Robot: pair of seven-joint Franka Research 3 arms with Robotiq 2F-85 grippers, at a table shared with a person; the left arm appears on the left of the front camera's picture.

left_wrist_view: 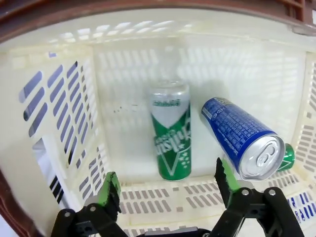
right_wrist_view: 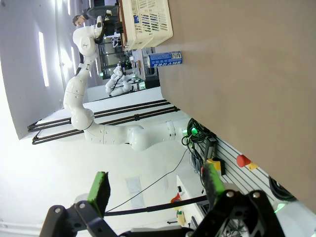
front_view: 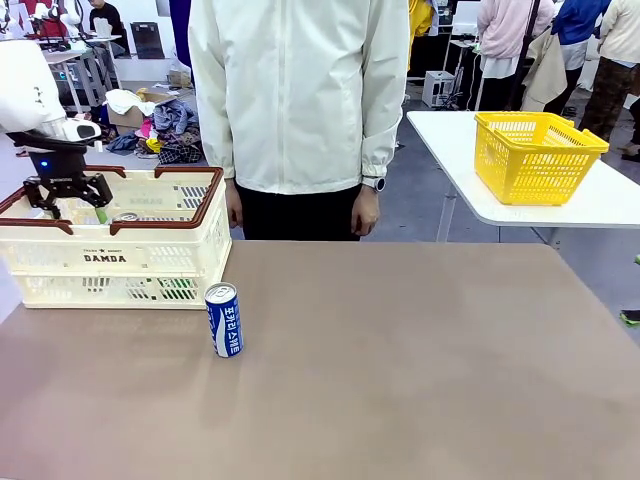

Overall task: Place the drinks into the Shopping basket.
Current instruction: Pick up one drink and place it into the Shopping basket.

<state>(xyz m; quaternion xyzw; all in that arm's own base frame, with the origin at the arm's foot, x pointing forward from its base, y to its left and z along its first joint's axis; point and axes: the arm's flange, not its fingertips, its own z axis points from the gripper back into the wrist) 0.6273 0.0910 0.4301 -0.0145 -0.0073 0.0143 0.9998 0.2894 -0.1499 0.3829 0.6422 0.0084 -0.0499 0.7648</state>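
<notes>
Blue can (front_view: pixel 223 319) stands just beside Shopping basket (front_view: pixel 150 270).

The brown surface (front_view: pixel 400 360) carries the cream-white Shopping basket (front_view: pixel 120 265) with its brown rim at the robot's far left corner, "DAMDA" printed on the side facing the robot. Just beside the basket's near right corner a blue-and-white drink can (front_view: pixel 223 319) stands upright on the bare top, apart from the basket wall. Farther back on the right, a separate white table (front_view: pixel 600 205) bears a smaller yellow basket (front_view: pixel 535 155).
</notes>
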